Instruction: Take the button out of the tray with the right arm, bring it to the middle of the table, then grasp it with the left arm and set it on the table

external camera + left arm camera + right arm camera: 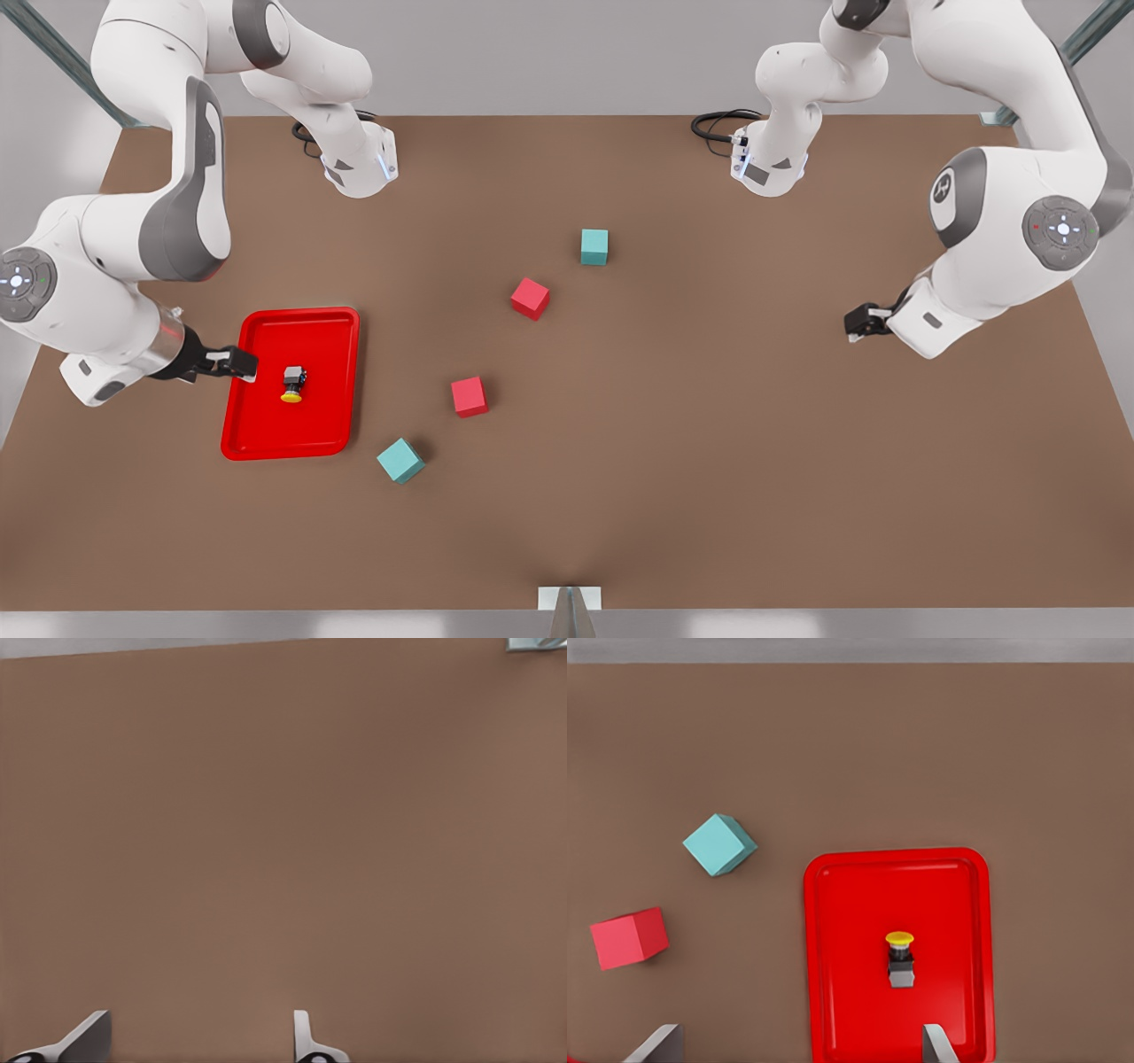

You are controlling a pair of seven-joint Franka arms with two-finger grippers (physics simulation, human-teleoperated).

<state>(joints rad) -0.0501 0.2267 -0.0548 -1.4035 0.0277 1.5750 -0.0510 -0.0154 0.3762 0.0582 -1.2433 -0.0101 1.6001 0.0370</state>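
The red tray (266, 425) lies on the brown table (709, 443) at the front view's left. The button (293, 383) rests in its middle, yellow cap toward the table's near edge. My right gripper (235, 363) hovers over the tray's outer rim, a short way from the button, fingers open and empty. The right wrist view shows the button (900, 958) in the tray (850, 904), beyond the open right gripper (797, 1036). My left gripper (858, 321) waits at the front view's right over bare table. It is open in the left wrist view (197, 1023).
Several cubes lie mid-table: a teal cube (400, 460) and a red cube (469, 396) close to the tray, another red cube (530, 298) and teal cube (594, 246) farther back. The right wrist view shows the near teal cube (719, 843) and red cube (629, 938).
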